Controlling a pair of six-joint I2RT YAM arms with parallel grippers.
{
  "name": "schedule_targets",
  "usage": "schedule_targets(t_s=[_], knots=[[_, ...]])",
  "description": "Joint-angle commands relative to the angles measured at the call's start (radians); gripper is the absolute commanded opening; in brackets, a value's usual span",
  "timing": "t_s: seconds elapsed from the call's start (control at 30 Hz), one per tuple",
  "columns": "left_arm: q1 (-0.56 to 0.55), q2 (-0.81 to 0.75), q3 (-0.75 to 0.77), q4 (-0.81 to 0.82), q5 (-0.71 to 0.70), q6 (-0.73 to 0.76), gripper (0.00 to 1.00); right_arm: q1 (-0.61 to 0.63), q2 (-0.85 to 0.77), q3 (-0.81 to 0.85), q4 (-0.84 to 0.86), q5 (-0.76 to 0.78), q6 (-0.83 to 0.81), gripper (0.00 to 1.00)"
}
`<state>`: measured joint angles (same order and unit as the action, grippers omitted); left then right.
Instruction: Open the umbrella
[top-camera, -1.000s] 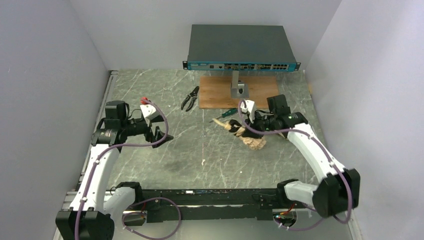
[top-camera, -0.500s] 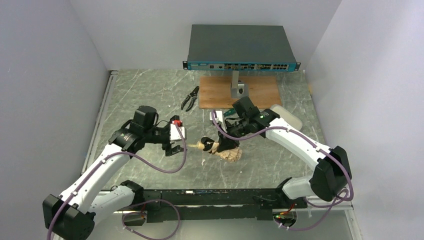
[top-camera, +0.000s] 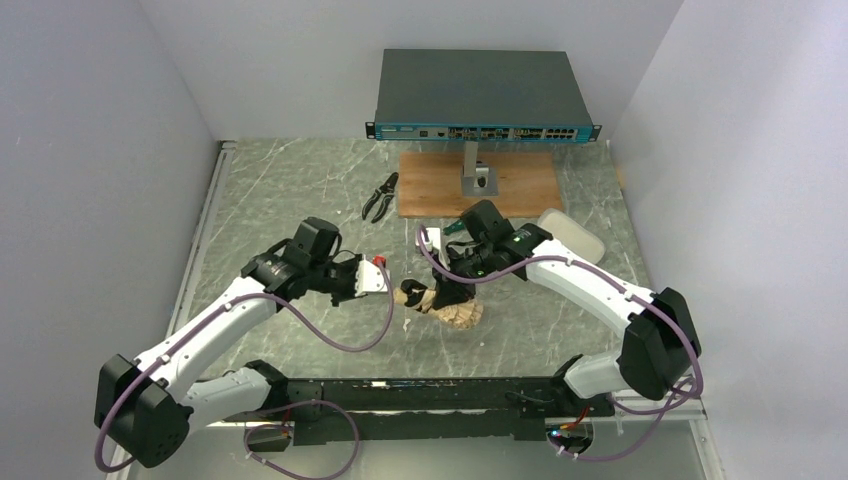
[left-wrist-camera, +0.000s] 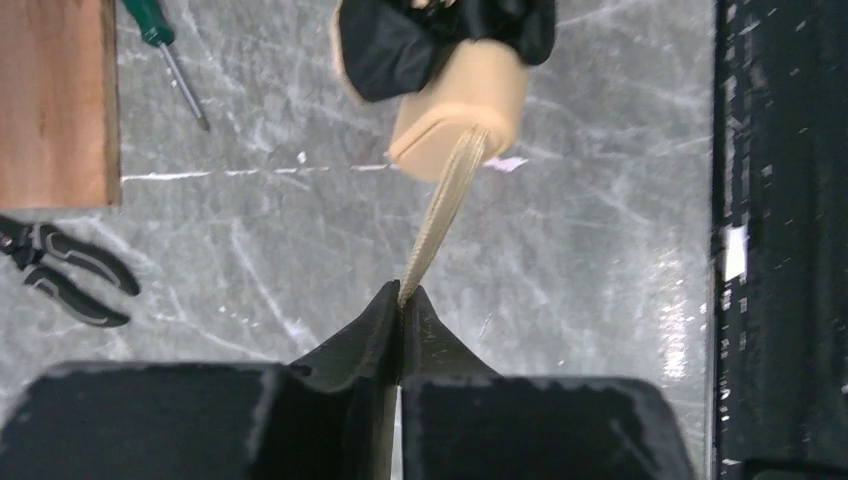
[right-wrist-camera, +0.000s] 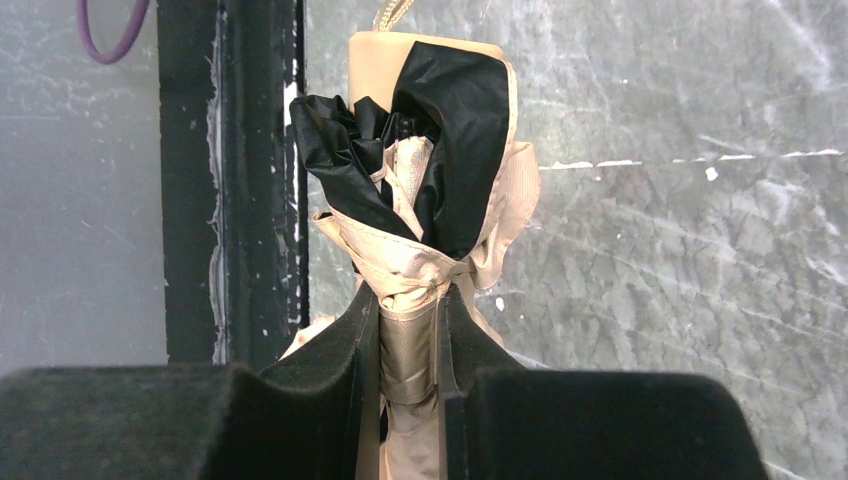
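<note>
- The folded umbrella (top-camera: 447, 306) is on the near side of the wooden board (top-camera: 440, 190).
- The right pincer (right-wrist-camera: 410, 335) clamps its bundled fabric.
- The left pincer (left-wrist-camera: 400, 298) is clenched on the handle loop (left-wrist-camera: 440, 215).
- The pliers (top-camera: 379, 197) lie left of the board, and the screwdriver (left-wrist-camera: 165, 55) lies just off its near edge.

The bench (top-camera: 300, 200) is grey-green marbled stone with pale veins. A brown wooden board (top-camera: 435, 190) lies flat at its far middle. Black-handled pliers (top-camera: 379, 197) lie just left of the board, apart from it. A green-handled screwdriver (left-wrist-camera: 170, 62) lies near the board's near edge. A flat beige oval sleeve (top-camera: 572, 233) lies at the right, and a small white scrap (left-wrist-camera: 508, 163) lies mid-bench
</note>
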<state>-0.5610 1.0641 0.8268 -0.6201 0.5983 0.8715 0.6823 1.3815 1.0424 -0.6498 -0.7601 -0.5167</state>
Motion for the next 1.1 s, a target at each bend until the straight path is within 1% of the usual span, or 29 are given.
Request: schedule_targets(t_s=[0.0,0.03,0.13,0.2,0.3,0.37,0.43,0.47,0.57,0.6,0.67,0.7,0.8,0.87,1.0,1.07], knots=[[0.045,-0.016,0.021,-0.029,-0.058,0.031,0.02,0.003,-0.021,-0.028,0.008,0.021,-0.035,0.0],[0.061,-0.032,0.003,-0.026,-0.069,0.052,0.0,0.002,-0.021,-0.039,0.007,0.028,-0.038,0.0],[0.125,-0.091,-0.038,-0.009,-0.087,0.107,0.0,0.001,-0.028,-0.076,0.008,0.039,-0.041,0.0],[0.186,-0.119,-0.049,-0.01,-0.068,0.134,0.0,0.001,-0.036,-0.099,0.012,0.044,-0.039,0.0],[0.302,-0.131,-0.041,-0.048,-0.03,0.192,0.0,-0.004,-0.044,-0.129,0.02,0.056,-0.036,0.0],[0.331,-0.122,-0.032,-0.068,-0.045,0.227,0.01,-0.011,-0.048,-0.144,0.033,0.061,-0.028,0.0],[0.344,-0.114,-0.026,-0.067,-0.068,0.243,0.14,-0.018,-0.044,-0.143,0.04,0.058,-0.016,0.0],[0.346,-0.111,-0.022,-0.066,-0.075,0.25,0.28,-0.02,-0.038,-0.138,0.043,0.056,-0.009,0.0],[0.338,-0.11,0.01,-0.095,-0.039,0.29,0.94,-0.025,-0.003,-0.11,0.05,0.06,0.031,0.0],[0.319,-0.116,0.021,-0.102,-0.025,0.302,0.99,-0.028,0.012,-0.099,0.048,0.051,0.048,0.0],[0.241,-0.137,0.025,-0.079,-0.034,0.316,1.0,-0.029,0.051,-0.071,0.029,0.013,0.068,0.0],[0.175,-0.14,0.021,-0.067,-0.054,0.331,1.0,-0.029,0.068,-0.059,0.023,-0.01,0.078,0.0],[0.023,-0.063,0.064,-0.087,-0.14,0.294,1.0,-0.03,0.113,-0.029,0.002,-0.071,0.085,0.0],[-0.058,-0.026,0.069,-0.093,-0.196,0.3,1.0,-0.03,0.128,-0.009,-0.011,-0.095,0.084,0.0],[-0.147,0.06,0.087,-0.105,-0.255,0.28,0.99,-0.03,0.13,0.037,-0.037,-0.12,0.088,0.0],[-0.178,0.087,0.073,-0.101,-0.286,0.278,0.96,-0.03,0.134,0.058,-0.06,-0.133,0.084,0.0]])
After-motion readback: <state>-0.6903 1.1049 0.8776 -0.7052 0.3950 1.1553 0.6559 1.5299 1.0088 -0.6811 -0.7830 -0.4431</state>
